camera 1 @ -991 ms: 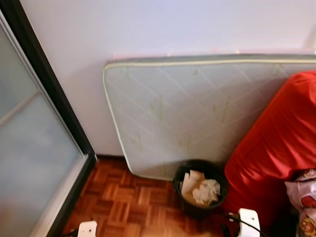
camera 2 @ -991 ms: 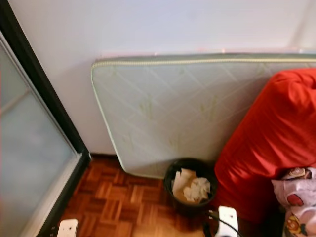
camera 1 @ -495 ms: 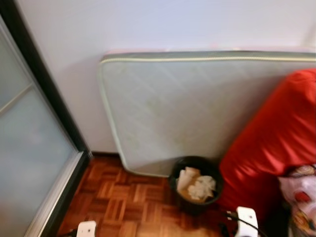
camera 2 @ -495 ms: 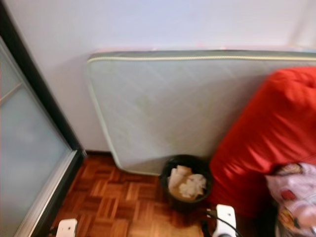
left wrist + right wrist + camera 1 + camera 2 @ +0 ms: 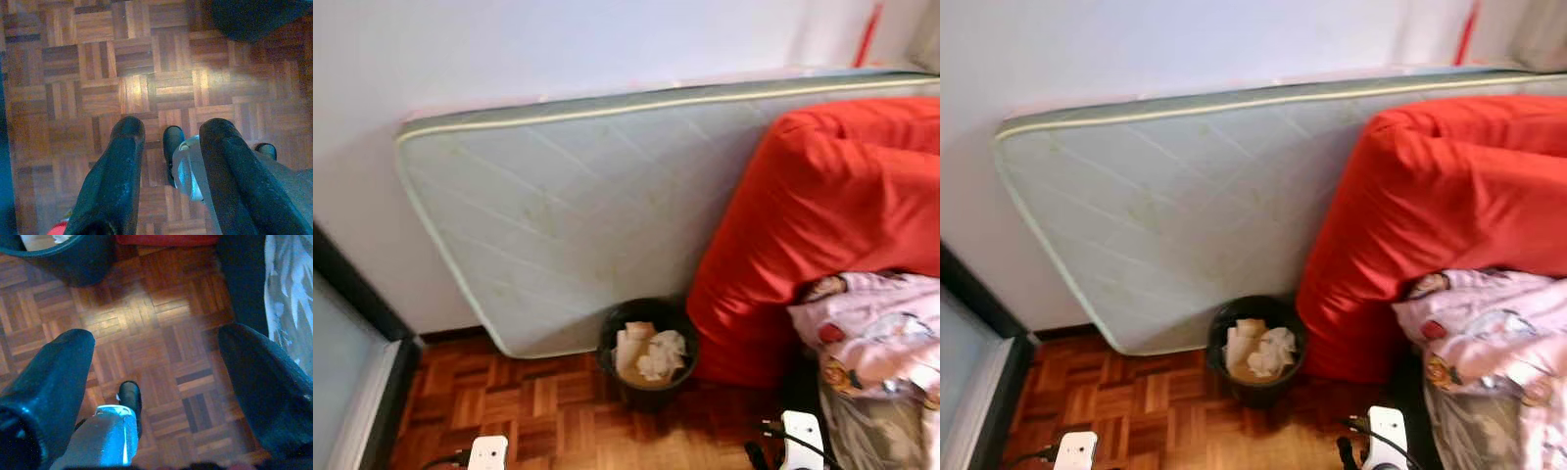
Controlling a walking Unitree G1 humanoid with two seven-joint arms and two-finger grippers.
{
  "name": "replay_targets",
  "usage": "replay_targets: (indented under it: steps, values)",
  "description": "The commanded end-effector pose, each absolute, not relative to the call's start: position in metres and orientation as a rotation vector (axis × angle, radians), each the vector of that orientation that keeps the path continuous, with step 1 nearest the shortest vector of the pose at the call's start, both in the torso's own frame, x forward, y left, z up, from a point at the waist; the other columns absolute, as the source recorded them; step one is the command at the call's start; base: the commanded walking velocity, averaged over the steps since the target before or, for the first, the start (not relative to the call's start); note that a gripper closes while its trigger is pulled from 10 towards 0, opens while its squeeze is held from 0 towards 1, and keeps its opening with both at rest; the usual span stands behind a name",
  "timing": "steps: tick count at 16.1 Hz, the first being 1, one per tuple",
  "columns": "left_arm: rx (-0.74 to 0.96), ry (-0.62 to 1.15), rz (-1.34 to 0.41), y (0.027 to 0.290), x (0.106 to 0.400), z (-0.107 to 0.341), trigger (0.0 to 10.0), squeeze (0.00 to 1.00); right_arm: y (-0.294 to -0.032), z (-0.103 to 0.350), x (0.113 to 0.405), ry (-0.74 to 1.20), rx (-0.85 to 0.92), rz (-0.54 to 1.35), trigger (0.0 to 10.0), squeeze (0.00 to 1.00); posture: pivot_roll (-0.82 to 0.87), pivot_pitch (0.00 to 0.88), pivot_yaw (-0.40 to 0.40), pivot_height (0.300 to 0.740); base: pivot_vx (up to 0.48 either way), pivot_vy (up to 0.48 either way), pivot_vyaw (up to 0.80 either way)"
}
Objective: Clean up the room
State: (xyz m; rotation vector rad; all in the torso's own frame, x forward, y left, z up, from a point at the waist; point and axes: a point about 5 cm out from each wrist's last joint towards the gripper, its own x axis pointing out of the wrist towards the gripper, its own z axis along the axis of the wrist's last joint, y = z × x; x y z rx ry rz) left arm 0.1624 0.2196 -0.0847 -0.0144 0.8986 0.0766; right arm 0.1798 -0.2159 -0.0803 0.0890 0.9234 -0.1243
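A black waste bin (image 5: 647, 352) holding crumpled paper (image 5: 646, 351) stands on the parquet floor (image 5: 548, 416) against a pale green mattress (image 5: 578, 206) that leans on the wall. My left gripper (image 5: 168, 142) hangs over bare parquet, open with nothing between its fingers. My right gripper (image 5: 156, 362) hangs open too, above the floor, with the bin's dark wall (image 5: 73, 262) just beyond its fingers.
A big red cushion (image 5: 822, 206) rests to the right of the bin, with a pink patterned cloth (image 5: 876, 333) heaped in front of it. A dark-framed sliding door (image 5: 357, 333) stands at the left. Both wrists (image 5: 487, 452) peek in at the bottom edge.
The camera has swung to the right: the door has slid mostly out of view, and more of the red cushion and pink cloth shows. Nothing in the room has moved.
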Motion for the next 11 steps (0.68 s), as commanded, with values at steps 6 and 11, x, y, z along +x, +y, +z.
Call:
replay_targets:
  steps: [6,11]
  values:
    - [0.038,0.942,0.054,0.2243,0.157,-0.0867,10.0,0.0,-0.2127,-0.0821,0.1779,0.942,0.095,-0.12,10.0,0.0,0.07,0.0,0.04,0.74,0.0,0.0,-0.8]
    - [0.055,0.945,0.035,0.2252,0.1556,-0.0868,10.0,0.0,-0.2045,-0.0796,0.1829,0.944,-0.052,0.125,10.0,0.0,0.05,0.0,0.058,0.74,0.0,0.0,-0.8]
